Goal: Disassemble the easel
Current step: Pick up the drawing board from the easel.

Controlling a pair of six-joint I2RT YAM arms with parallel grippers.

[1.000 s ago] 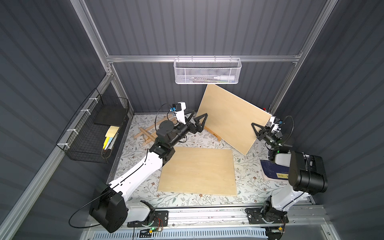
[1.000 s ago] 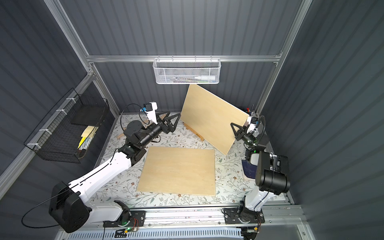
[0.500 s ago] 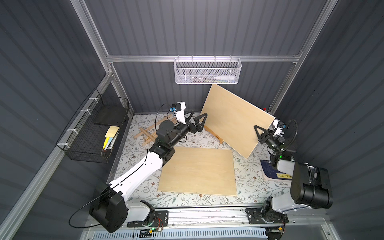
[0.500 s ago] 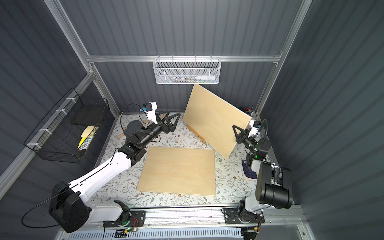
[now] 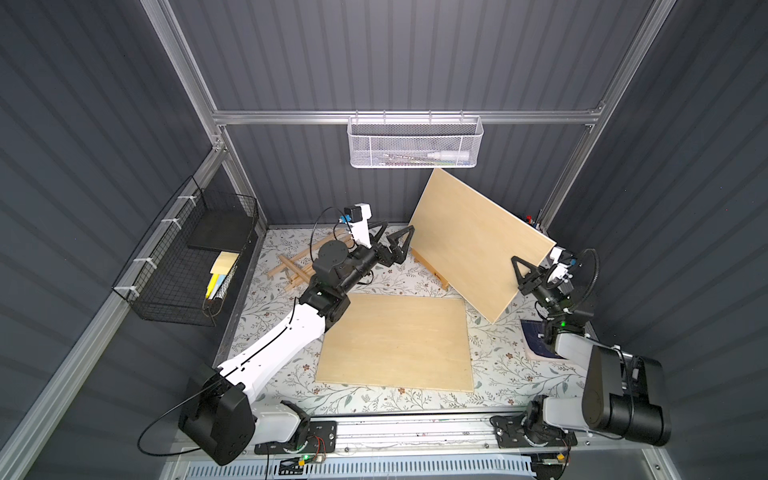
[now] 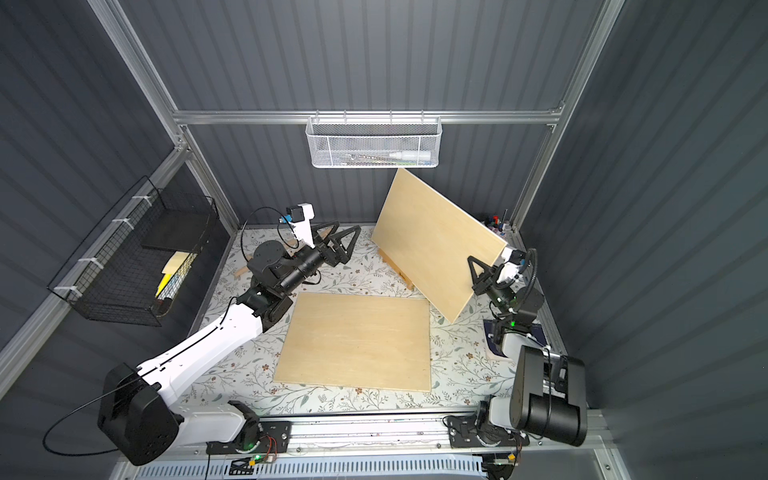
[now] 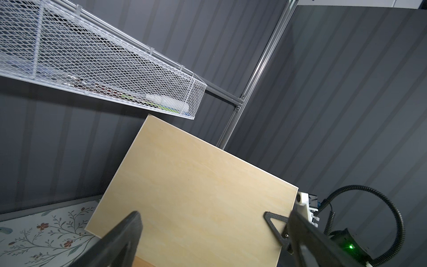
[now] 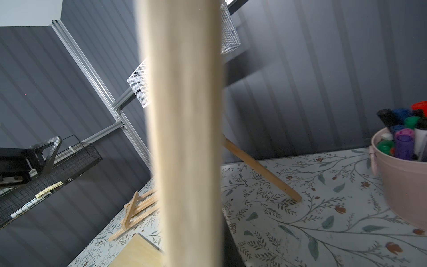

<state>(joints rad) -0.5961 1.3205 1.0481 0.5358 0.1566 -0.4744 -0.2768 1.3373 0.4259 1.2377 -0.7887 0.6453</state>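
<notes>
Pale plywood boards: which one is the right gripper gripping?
The tilted pale plywood board, its edge clamped in the right gripper; the other pale plywood board lies flat.

Mesh basket point(image 5: 415, 143) is hanging at 12 o'clock. Wire basket point(image 5: 166, 270) is hanging at 9 o'clock. Bucket point(image 8: 402, 185) at 2 o'clock is holding markers point(image 8: 403, 144).

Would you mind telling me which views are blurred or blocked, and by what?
Right wrist view: the tilted board sits so close that it is a soft, out-of-focus band hiding the middle, while the pink bucket is sharp. Left wrist view: the left tool shows dark, soft fingers; the board is crisp. Both top views: evenly lit, sharp.
</notes>
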